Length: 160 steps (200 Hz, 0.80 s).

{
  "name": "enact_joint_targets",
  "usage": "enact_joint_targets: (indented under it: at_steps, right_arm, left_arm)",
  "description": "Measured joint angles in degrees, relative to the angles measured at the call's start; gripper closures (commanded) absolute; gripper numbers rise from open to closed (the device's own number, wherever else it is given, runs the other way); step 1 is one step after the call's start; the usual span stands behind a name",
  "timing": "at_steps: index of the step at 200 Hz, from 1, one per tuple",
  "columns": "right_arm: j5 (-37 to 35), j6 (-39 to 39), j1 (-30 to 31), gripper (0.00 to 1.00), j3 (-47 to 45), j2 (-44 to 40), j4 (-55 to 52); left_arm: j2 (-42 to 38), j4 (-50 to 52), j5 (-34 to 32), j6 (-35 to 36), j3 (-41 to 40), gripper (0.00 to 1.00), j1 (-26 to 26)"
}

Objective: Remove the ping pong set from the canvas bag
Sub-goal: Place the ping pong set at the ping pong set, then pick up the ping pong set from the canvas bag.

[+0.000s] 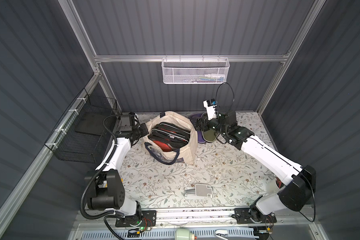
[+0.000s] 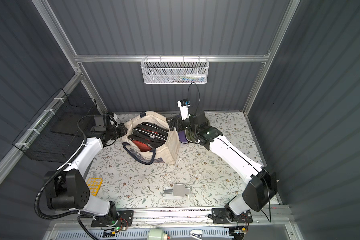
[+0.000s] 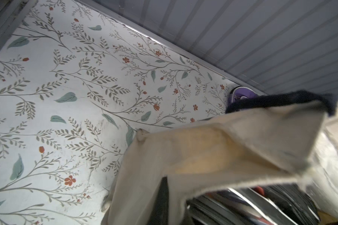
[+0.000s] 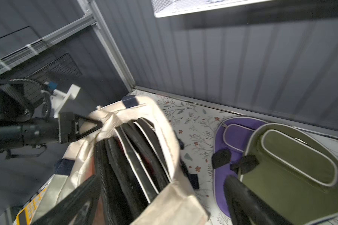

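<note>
The canvas bag stands open-mouthed toward the back of the floral table. The ping pong set is inside it: black zipped cases with white piping, packed on edge, with a red paddle face beneath them. The left gripper is clenched on the bag's rim and pulls the mouth wide. The right gripper hangs released and empty at the opposite rim. Just beside the bag, a purple cover and an olive cover lie overlapping on the table.

This looks like the reach-in step. Next, the right gripper probably has to dip into the mouth, close on one case's upper edge and lift it straight up while the left pins the cloth.
</note>
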<state>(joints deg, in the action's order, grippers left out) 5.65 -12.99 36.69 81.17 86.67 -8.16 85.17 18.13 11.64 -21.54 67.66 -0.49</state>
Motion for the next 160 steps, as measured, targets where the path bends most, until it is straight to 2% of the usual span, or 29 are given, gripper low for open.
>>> enact_joint_targets:
  at_steps: [36, 76, 95, 131, 160]
  right_arm:
    - [-0.2, 4.3, 7.9, 0.03, 5.6, 4.0, -6.1]
    - [-1.1, 8.6, 14.4, 0.08, 12.6, 10.3, -12.3]
    - [-1.2, 10.7, 16.2, 0.17, 16.3, 13.4, -15.0]
    - [-1.6, 13.6, 18.4, 0.42, 20.6, 18.3, -18.8]
    - [-1.9, 15.3, 19.0, 0.46, 22.4, 22.1, -20.8]
  left_arm:
    - [-4.1, -0.9, -0.4, -0.2, -4.4, 1.00, -0.7]
    - [-7.5, -3.2, -2.3, -1.1, -9.5, 1.00, -2.6]
    - [-8.3, -4.8, -3.1, -1.5, -11.3, 1.00, -2.8]
    - [-8.7, -6.9, -4.2, -2.1, -13.0, 1.00, -2.8]
    - [-9.0, -8.1, -4.9, -3.0, -14.0, 1.00, -2.9]
